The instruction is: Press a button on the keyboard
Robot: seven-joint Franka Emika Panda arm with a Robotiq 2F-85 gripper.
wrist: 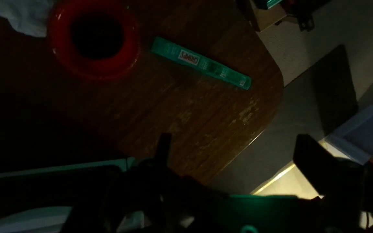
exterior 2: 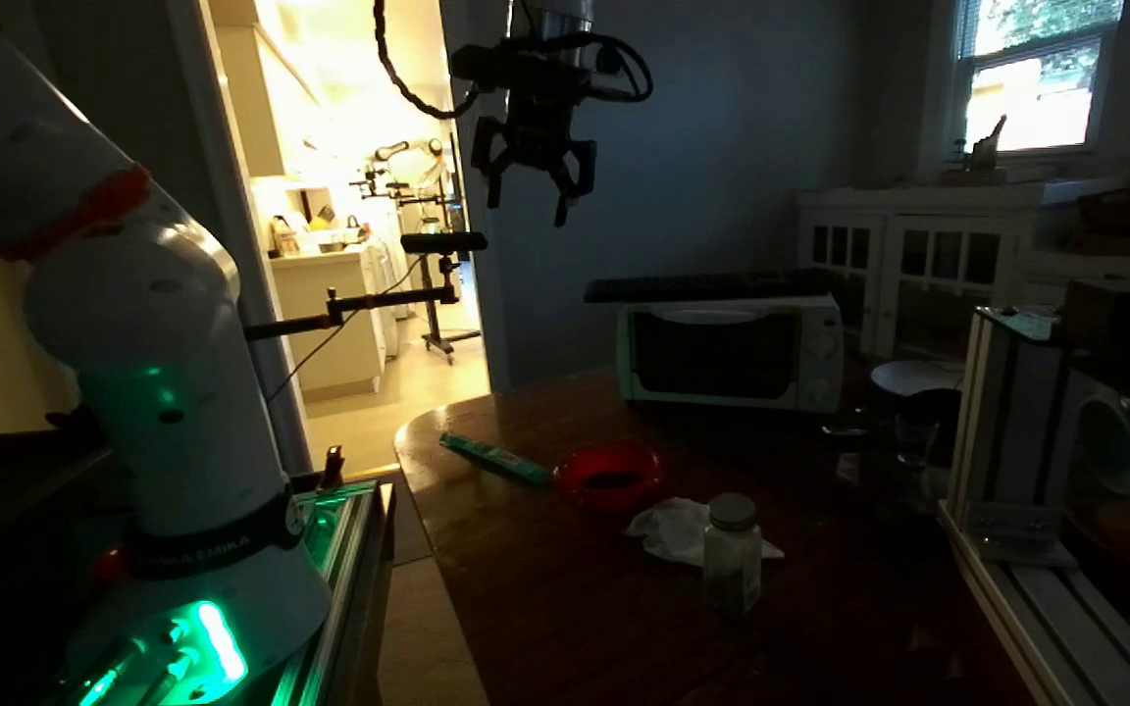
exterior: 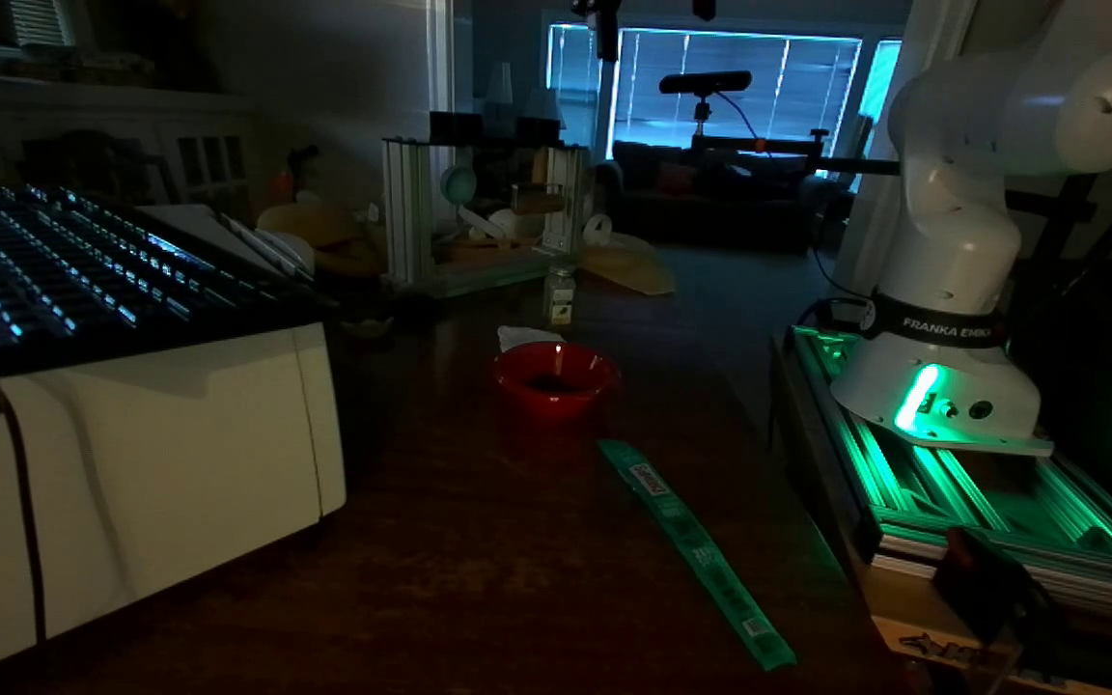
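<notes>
Close in the foreground of an exterior view, the keyboard lies across the top of a white toaster oven, glinting bluish-white along its rows. A dark cable hangs down the oven's side. In an exterior view the gripper hangs in the air, pointing down, higher than the keyboard and well apart from it. Its jaws stand wide, as the wrist view also shows.

The oven rests on a dark wooden tabletop. Near it sits a red bowl, its inside too dark to make out. A green packet, marked CHOMPS, lies flat just beside the bowl. Close to the bowl is a crumpled white tissue or cloth; which one is hard to tell. Just beside that, a lidded glass jar stands upright. Beside the tabletop, the robot arm is mounted on a metal stand, a green light strip glowing on its base.
</notes>
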